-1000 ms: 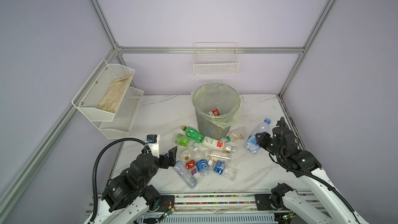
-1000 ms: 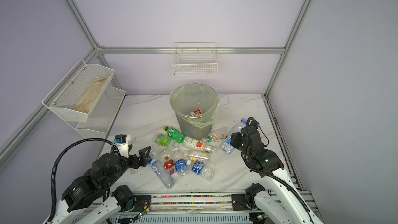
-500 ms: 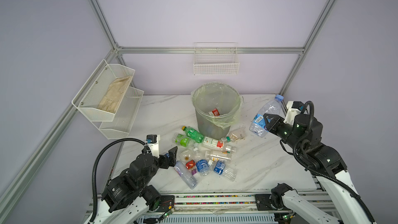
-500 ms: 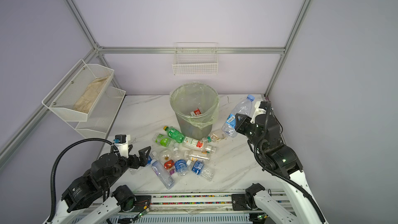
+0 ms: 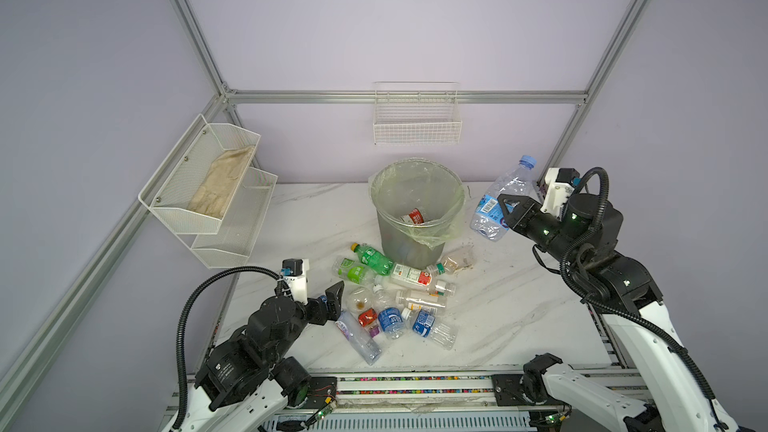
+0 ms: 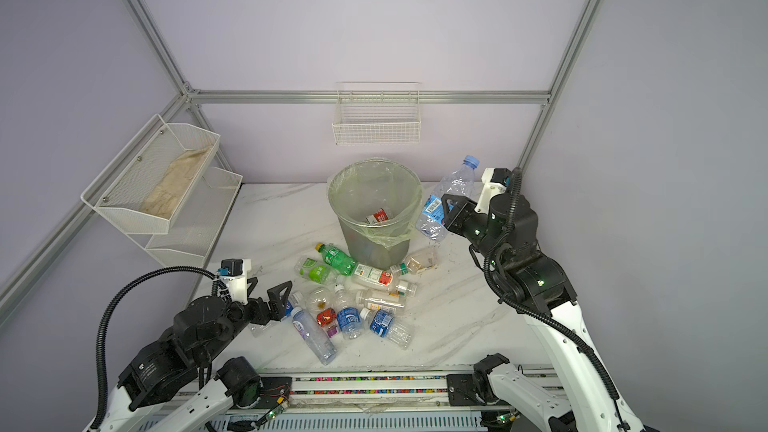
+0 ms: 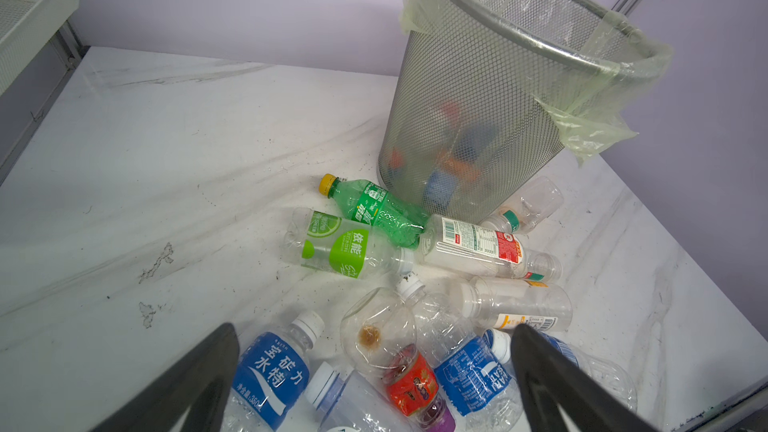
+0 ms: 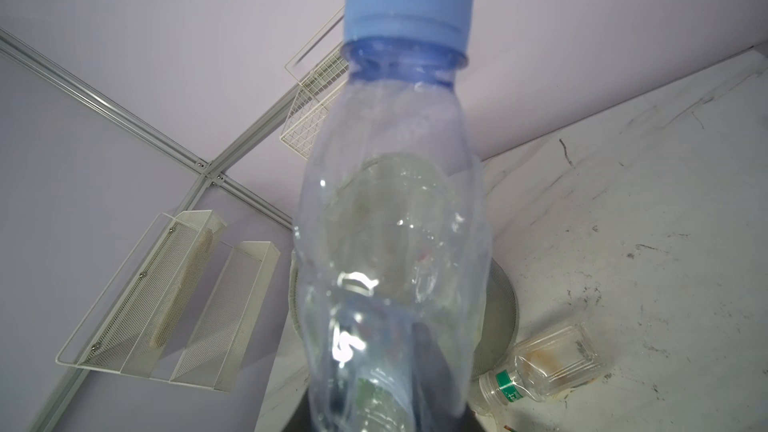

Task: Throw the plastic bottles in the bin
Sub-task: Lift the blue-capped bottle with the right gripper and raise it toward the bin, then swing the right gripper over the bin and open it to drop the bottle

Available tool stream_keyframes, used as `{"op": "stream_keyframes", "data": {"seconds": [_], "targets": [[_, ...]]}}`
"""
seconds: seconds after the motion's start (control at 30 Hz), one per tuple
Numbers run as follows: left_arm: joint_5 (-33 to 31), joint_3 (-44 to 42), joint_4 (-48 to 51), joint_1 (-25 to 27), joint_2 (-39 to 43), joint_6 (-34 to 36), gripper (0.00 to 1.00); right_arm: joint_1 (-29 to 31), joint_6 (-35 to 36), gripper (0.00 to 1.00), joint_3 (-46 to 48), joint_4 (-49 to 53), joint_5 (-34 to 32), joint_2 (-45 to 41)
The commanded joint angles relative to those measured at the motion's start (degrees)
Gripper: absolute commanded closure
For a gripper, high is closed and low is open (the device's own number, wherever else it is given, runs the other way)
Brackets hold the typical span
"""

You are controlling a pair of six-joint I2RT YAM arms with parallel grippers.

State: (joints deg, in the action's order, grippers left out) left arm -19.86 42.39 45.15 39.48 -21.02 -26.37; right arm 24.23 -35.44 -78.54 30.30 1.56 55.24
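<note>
Bottles (image 5: 401, 303) lie heaped on the worktop (image 5: 519, 309) just in front of the bin (image 5: 397, 238). One more, a clear bottle with a blue cap (image 5: 514, 179), is up in the air at the bin's right side, pinched around its blue label by the right hand (image 5: 501, 213). It is held tilted, cap up and away and base toward the bin, about level with the rim but beside it, not over the opening. I take that height as meant to clear the rim before letting go. The left hand (image 7: 372, 332) hangs low over the near edge of the heap with its fingers spread wide and nothing between them, likely lined up for the next pick. In both top views the bin seems to hold little more than a red-labelled bottle (image 5: 415, 216). The left wrist view, looking through the mesh, shows several coloured shapes piled at the bottom. The right wrist view shows the held bottle's crumpled body close up, yet the grip itself is mostly hidden behind the plastic.
</note>
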Motion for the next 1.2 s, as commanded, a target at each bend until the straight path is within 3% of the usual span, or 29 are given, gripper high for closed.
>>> {"op": "stream_keyframes", "data": {"seconds": [0.0,0.27,0.73,1.17], "targets": [[0.45,-2.06,-2.25,-0.11,0.95,1.15,0.00,0.41,-1.13,1.00,-0.24,-4.53,1.82,0.58],[-0.30,-2.23,-2.34,-0.11,3.04,0.94,0.00,1.44,-1.51,1.00,-1.33,-9.18,3.25,5.73],[-1.01,-2.31,-2.24,-0.10,2.69,0.44,0.00,12.66,1.32,1.00,-7.55,-12.79,-4.33,16.46],[-0.52,-2.24,-2.23,-0.12,1.95,0.38,0.00,19.04,3.88,1.00,-12.75,-13.08,-9.44,23.15]]}}
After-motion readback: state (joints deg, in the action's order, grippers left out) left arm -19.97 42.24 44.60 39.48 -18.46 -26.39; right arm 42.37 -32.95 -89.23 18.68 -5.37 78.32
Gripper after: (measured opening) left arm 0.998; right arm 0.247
